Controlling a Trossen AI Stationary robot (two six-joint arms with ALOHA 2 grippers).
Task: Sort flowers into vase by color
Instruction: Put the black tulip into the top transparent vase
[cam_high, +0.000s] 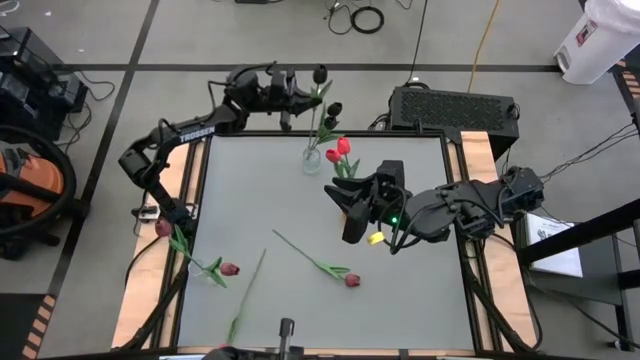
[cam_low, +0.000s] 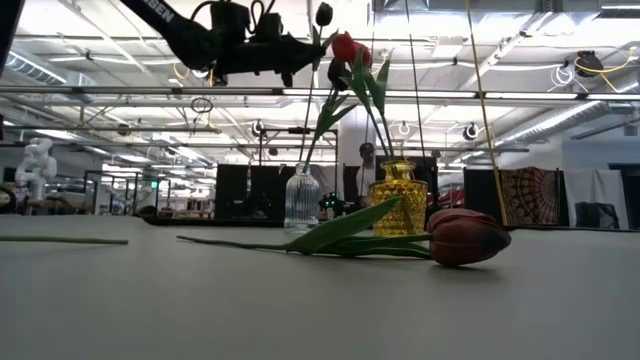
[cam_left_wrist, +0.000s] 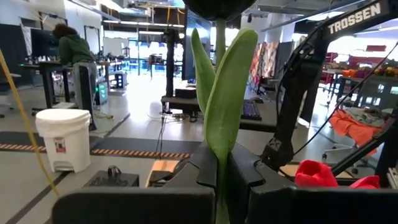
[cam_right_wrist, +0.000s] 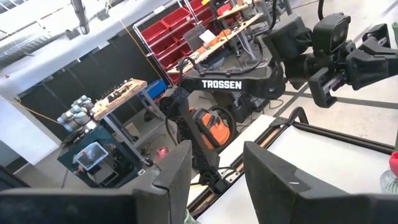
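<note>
My left gripper (cam_high: 297, 100) is raised over the table's far edge, shut on a black-headed tulip (cam_high: 320, 73). Its stem runs down to the mouth of a clear ribbed vase (cam_low: 301, 197), where two other dark tulips stand. Red tulips (cam_high: 340, 150) rise from a yellow vase (cam_low: 398, 197), which my right arm hides in the high view. My right gripper (cam_high: 341, 212) hovers open near the table's middle, beside the vases, touching nothing. Loose tulips lie on the near half: one red-headed (cam_high: 352, 280), one maroon (cam_high: 230, 268). My left gripper pinches the black tulip's stem and a long green leaf (cam_left_wrist: 219, 146) between its two fingers, some way below the head. The fingers come level from the table's left side, across the stem. The tulip stands nearly upright, its head (cam_low: 323, 13) above the fingers.
A tulip's leafy green stem (cam_high: 245, 295) lies near the front edge, and another tulip head (cam_high: 163, 228) sits at the left rim. The dark red tulip (cam_low: 465, 235) lies close to the low camera. People show in the room behind.
</note>
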